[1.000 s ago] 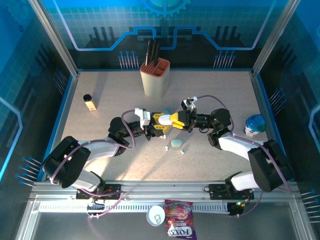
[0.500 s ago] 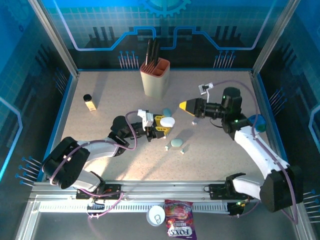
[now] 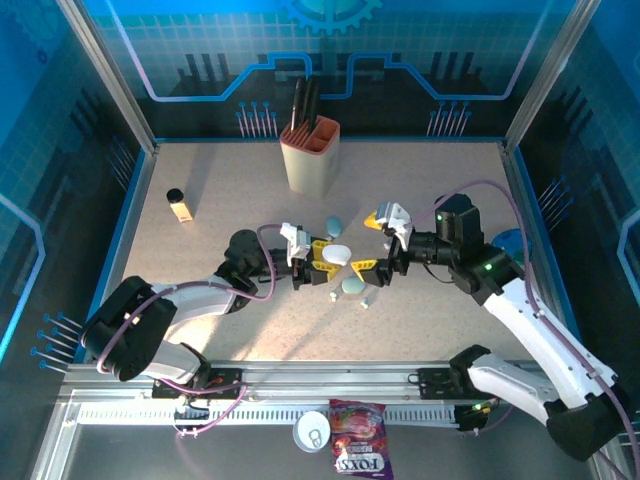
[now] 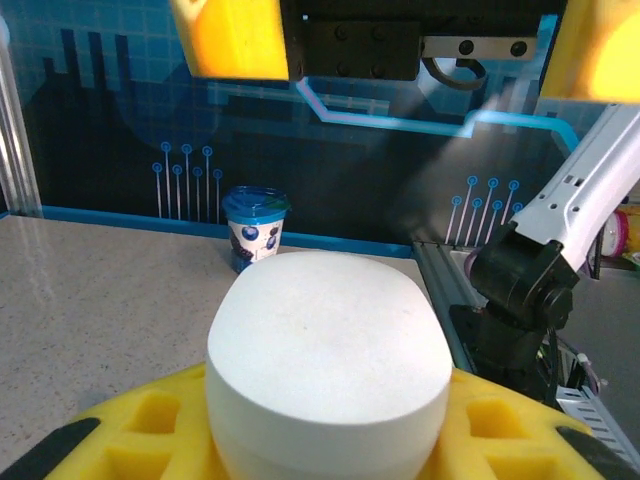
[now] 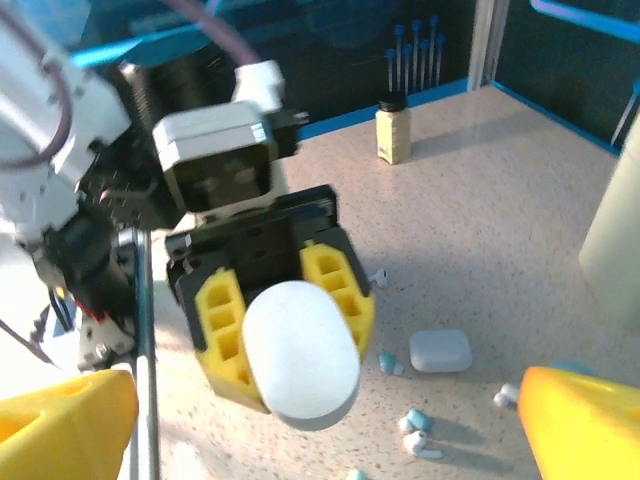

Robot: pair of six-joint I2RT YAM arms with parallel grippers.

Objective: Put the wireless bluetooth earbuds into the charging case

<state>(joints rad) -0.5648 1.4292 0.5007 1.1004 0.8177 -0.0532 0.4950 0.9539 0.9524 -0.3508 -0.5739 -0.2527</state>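
White plastic is filling the left jaws: they are clamping a pebble-shaped case (image 3: 336, 252) from both sides, yellow pads pressing its flanks. Facing it, the right jaws are standing wide apart with nothing between them, close to the case (not touching it). Several earbuds (image 5: 416, 441) are lying loose on the counter (image 3: 450, 180), scattered beneath and between the two sets of jaws, none of them gripped. Among them a smaller case (image 5: 440, 351) is resting flat, just below the left jaws.
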